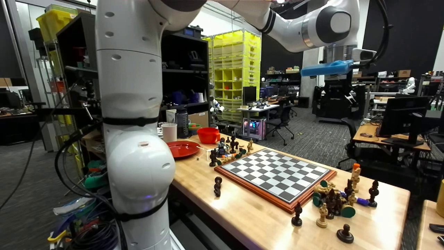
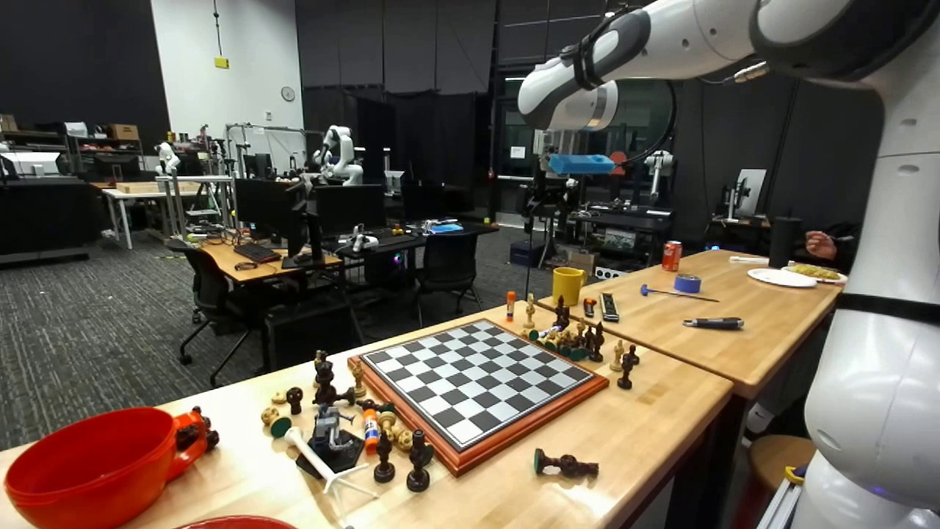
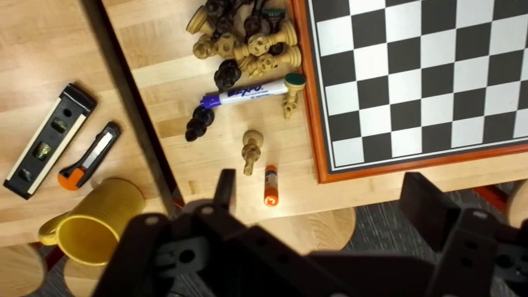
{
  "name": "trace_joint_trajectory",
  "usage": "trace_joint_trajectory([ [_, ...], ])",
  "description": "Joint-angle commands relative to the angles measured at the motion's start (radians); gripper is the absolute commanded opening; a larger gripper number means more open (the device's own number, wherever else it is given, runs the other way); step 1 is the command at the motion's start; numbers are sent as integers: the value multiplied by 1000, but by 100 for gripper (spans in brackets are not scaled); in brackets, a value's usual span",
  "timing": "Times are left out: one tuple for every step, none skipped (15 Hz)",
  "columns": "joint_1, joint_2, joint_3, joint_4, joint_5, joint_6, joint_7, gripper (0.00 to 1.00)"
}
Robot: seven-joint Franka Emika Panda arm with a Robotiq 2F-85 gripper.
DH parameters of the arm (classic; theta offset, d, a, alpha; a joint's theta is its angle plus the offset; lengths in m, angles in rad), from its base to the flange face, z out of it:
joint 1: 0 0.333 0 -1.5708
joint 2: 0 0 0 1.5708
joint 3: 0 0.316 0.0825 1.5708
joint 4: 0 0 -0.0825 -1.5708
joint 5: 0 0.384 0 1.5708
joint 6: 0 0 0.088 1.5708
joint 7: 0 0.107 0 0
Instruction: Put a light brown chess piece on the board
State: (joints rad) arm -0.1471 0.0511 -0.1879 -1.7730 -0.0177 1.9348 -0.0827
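The gripper is hovering, jaws apart, a light brown chess piece standing below, off-centre toward the mug.

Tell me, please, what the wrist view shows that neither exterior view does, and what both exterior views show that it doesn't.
Only the wrist view shows readable lettering on the marker and the gripper plainly open. Only the exterior views show the red bowl, the red plate and a dark chess piece lying alone near the board. All share the board, which the wrist view crops, the glue stick and a light brown chess piece standing near it.
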Motion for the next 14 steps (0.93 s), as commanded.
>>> trace_joint_trajectory([
  [-16,27,7,27,0,-5,0,100],
  [-21,46,6,44,0,-5,0,100],
  [-22,57,5,54,-1,-6,1,100],
  [-22,62,6,60,-1,-9,2,100],
  [-22,62,6,64,-1,-12,2,100],
  [-19,73,7,76,-13,-15,15,100],
  [-18,93,8,89,-15,-8,22,100],
  [-20,112,9,103,-6,-16,16,100],
  [-21,139,9,117,-8,-14,17,100],
  [-21,160,9,128,-9,-7,20,100],
  [-24,187,9,146,-4,-12,16,100],
  [-27,217,9,164,-2,-7,16,100],
  [-30,243,8,182,-2,-5,18,100],
  [-35,272,8,203,1,5,21,100],
])
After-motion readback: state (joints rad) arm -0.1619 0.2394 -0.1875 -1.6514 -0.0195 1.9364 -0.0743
